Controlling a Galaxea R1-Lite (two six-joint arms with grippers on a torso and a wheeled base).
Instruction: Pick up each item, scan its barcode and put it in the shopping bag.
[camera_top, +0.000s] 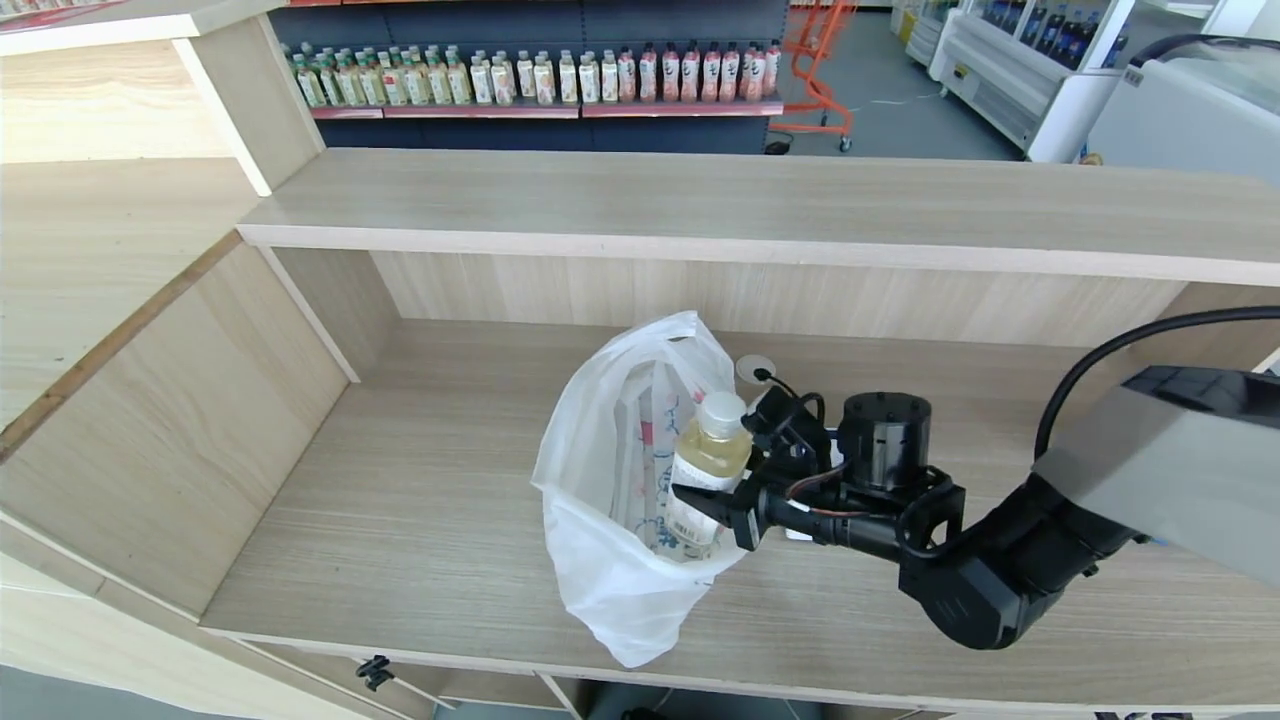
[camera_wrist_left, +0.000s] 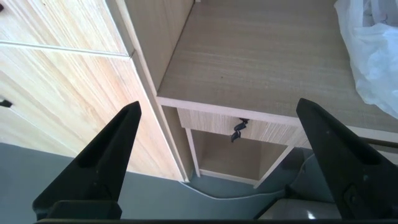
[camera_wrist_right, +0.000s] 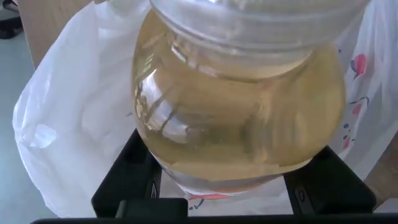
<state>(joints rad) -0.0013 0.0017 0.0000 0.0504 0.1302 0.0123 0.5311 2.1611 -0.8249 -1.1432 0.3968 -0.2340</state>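
Bottle of pale yellow drink, nearly full under its white cap: we judge it moderately heavy for its size, with smooth rounded plastic walls that would give a little under a squeeze and could slip or turn in a loose hold. We think the best place to hold it is across the straight labelled body, below the shoulder, not at the cap. The right claw pinches it just there, one finger on each side of the body, and the bottle stands nearly upright between them, cap up. Its lower part is already inside the mouth of the shopping bag, which sits slumped on the wooden counter. The bag looks thin and limp, so we expect it to sag or fold as the weight lands. The left claw hangs spread and empty beyond the counter's near edge, well apart from the bag.
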